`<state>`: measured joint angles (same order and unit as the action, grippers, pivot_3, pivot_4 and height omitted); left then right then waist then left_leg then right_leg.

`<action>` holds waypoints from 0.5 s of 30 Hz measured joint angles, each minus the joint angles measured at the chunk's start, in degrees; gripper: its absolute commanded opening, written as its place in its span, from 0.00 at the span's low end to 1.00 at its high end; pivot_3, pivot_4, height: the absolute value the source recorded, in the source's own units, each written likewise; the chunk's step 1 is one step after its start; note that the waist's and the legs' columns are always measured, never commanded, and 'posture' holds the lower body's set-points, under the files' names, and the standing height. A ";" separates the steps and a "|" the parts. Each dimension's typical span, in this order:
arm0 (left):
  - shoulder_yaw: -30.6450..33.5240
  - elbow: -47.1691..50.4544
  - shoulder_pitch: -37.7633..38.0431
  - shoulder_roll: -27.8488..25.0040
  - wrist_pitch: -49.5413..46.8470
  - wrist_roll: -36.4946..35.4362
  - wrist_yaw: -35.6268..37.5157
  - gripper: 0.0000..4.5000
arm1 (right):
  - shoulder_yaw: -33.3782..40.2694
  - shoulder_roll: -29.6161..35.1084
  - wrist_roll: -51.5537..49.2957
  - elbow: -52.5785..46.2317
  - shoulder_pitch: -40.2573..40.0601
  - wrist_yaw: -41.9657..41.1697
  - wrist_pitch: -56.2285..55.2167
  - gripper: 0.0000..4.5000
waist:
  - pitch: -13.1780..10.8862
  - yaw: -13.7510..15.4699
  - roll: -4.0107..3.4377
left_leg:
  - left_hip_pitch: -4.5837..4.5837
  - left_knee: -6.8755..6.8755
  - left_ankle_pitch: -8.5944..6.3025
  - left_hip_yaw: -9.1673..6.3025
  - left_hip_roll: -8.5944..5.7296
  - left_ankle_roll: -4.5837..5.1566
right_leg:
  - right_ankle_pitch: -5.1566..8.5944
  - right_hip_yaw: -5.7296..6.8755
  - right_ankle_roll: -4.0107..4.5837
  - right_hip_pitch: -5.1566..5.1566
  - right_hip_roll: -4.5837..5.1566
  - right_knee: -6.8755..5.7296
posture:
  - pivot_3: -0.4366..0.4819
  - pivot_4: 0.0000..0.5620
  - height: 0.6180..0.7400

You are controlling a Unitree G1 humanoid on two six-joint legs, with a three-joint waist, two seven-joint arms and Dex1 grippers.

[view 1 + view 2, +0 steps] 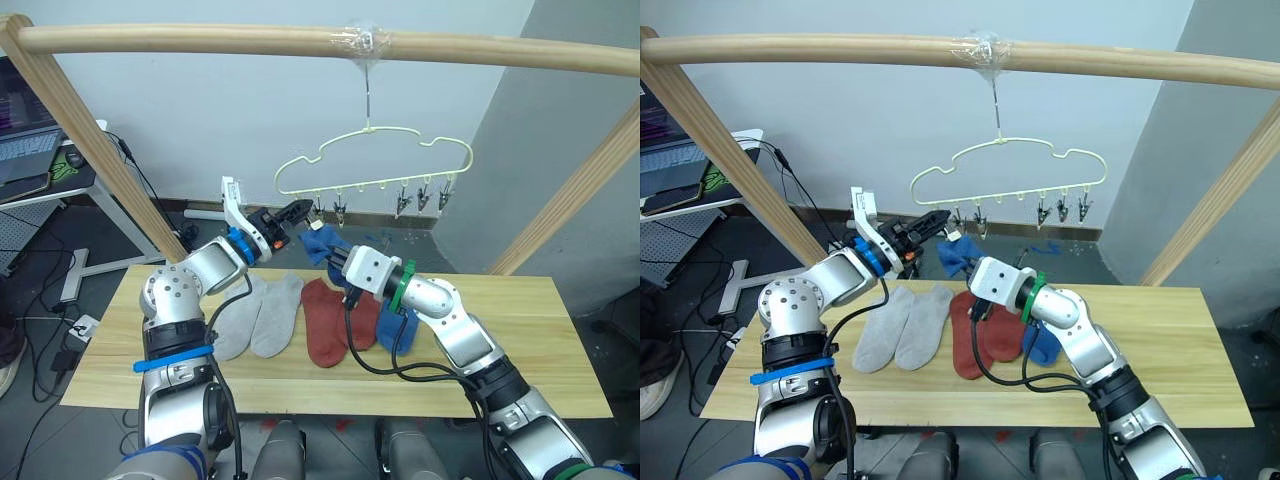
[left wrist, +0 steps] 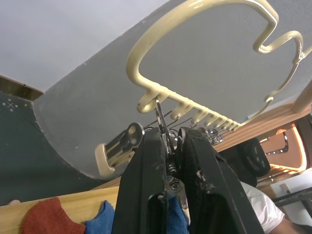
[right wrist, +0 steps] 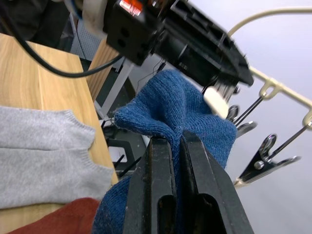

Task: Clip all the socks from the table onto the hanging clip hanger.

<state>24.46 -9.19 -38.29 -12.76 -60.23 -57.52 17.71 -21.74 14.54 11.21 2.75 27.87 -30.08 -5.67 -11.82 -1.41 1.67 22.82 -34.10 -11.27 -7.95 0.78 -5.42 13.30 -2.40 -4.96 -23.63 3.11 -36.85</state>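
In the head views, the clip hanger [image 1: 372,160] hangs from a wooden pole [image 1: 200,40] above the far edge of the table [image 1: 540,330]. The left gripper [image 1: 297,211] reaches up to the hanger's leftmost clip [image 1: 318,208], while the right gripper [image 1: 335,255] lifts a blue sock [image 1: 320,243] just below it. Two grey socks [image 1: 262,313], two rust red socks [image 1: 335,320] and another blue sock [image 1: 400,328] lie side by side on the table. In the left wrist view, the left fingers [image 2: 146,180] are pinched on that clip. In the right wrist view, the right fingers [image 3: 156,190] are clamped on the lifted sock, close under the left gripper.
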 measured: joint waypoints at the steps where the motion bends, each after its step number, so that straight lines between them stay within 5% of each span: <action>1: 0.00 0.00 0.00 0.00 0.26 -0.01 0.00 0.04 | 0.01 0.00 0.00 0.00 0.00 0.08 0.00 0.00 | 0.00 -0.02 0.00 | -0.01 0.00 0.00 0.00 0.00 0.00 | 0.00 0.00 0.00 0.00 0.00 0.00 | 0.56 0.33 1.00; 15: 1.21 -0.82 -0.10 -1.35 0.74 -0.95 0.73 0.04 | 0.45 1.20 -2.41 -2.47 -2.39 -2.15 -1.01 0.00 | 0.00 -0.09 0.00 | -0.01 0.01 0.00 0.01 0.00 0.01 | 0.00 -0.01 0.00 0.00 0.00 0.00 | 0.56 0.33 1.00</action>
<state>25.68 -10.02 -38.39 -14.11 -59.49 -58.47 18.44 -21.29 15.73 8.80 0.29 25.48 -32.23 -6.68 -11.82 -1.50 1.66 22.81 -34.09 -11.28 -7.94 0.79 -5.41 13.31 -2.41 -4.96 -23.64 3.11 -36.85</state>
